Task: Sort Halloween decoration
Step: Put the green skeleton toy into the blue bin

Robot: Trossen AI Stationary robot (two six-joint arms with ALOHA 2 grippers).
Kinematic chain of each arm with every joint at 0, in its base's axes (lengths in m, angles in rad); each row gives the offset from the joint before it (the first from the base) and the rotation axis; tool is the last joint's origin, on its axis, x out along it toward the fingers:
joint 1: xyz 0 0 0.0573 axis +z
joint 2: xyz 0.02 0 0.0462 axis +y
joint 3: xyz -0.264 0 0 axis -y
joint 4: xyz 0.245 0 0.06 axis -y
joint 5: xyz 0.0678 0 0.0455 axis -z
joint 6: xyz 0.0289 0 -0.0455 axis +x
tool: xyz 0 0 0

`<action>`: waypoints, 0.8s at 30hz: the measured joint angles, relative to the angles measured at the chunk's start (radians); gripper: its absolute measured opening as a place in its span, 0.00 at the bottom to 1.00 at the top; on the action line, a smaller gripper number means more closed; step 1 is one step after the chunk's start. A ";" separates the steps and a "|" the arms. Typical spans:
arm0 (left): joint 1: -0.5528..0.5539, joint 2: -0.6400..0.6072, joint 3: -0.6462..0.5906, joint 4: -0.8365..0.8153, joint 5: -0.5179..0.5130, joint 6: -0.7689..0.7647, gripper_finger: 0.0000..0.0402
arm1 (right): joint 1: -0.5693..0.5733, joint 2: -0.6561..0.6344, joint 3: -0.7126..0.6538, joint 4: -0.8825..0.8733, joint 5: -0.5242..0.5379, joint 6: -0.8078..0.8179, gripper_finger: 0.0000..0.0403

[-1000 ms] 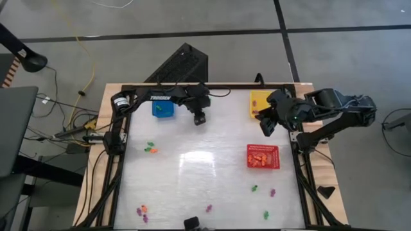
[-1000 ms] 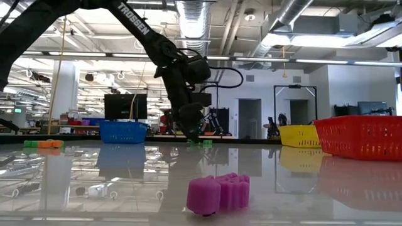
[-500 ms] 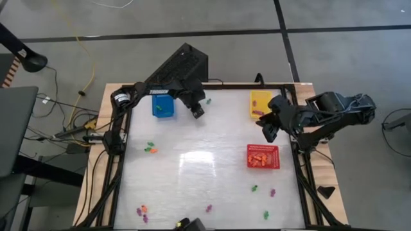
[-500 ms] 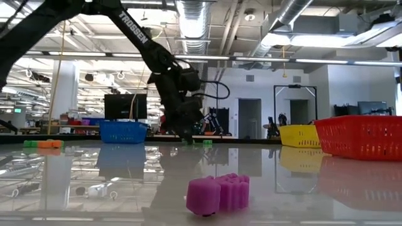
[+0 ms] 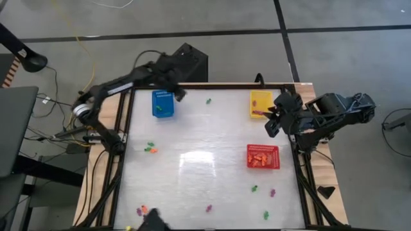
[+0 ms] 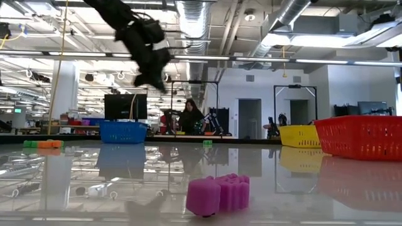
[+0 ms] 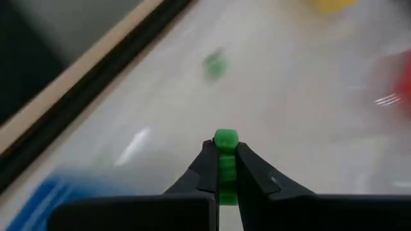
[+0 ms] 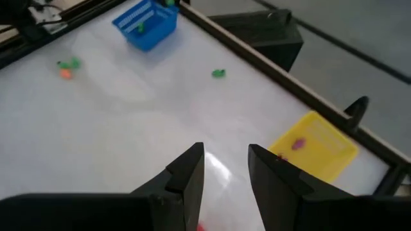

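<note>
The left claw [image 7: 225,168] is closed on a small green piece [image 7: 225,142], which sits pinched between its 2 dark fingers [image 7: 207,168]; in the high view this claw [image 5: 178,95] hangs at the far edge of the worktop [image 5: 205,160], just beside the blue basket [image 5: 162,104] near the far left corner. A second green piece [image 5: 208,101] lies alone on the worktop near the far edge, between the blue basket and the yellow basket [image 5: 260,102]. The right claw [image 8: 225,168] has its fingers apart with nothing between them, and it hovers by the right edge [image 5: 273,125], between the yellow basket and the red basket [image 5: 263,156]. The red basket holds orange pieces [image 5: 259,158], and the yellow basket holds a purple piece [image 8: 298,144]. More decoration pieces lie loose: a green and orange pair [image 5: 151,149] near the left edge, several purple and orange ones [image 5: 142,210] by the near left corner, and purple and green ones [image 5: 263,190] toward the near right corner. In the low view a purple piece [image 6: 218,193] lies close to the near edge.
</note>
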 joint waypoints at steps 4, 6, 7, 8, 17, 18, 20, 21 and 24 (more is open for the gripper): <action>0.016 -0.046 -0.126 -0.077 -0.136 0.029 0.02 | 0.000 0.000 0.000 -0.001 0.040 -0.028 0.38; 0.008 -0.052 -0.158 -0.058 -0.174 -0.004 0.02 | -0.002 0.000 0.000 -0.002 0.048 -0.033 0.38; 0.007 -0.050 -0.169 -0.043 -0.202 -0.020 0.02 | -0.004 0.000 0.000 -0.002 0.055 -0.033 0.38; 0.007 -0.042 -0.178 -0.033 -0.227 -0.032 0.02 | -0.007 0.000 0.000 -0.002 0.057 -0.034 0.38; 0.010 -0.040 -0.197 -0.003 -0.295 0.024 0.36 | 0.009 -0.006 0.000 -0.001 0.010 0.016 0.38; 0.012 -0.040 -0.196 -0.001 -0.286 0.025 0.41 | 0.016 -0.006 0.000 -0.001 0.010 0.024 0.38; 0.011 -0.040 -0.196 -0.006 -0.284 0.016 0.49 | 0.026 -0.006 0.000 0.000 0.009 0.026 0.38; 0.011 -0.040 -0.196 -0.003 -0.281 -0.007 0.53 | 0.030 -0.006 0.000 0.000 0.009 0.026 0.38; 0.011 -0.040 -0.197 0.073 -0.135 -0.140 0.60 | 0.037 -0.004 0.000 0.001 0.008 0.043 0.38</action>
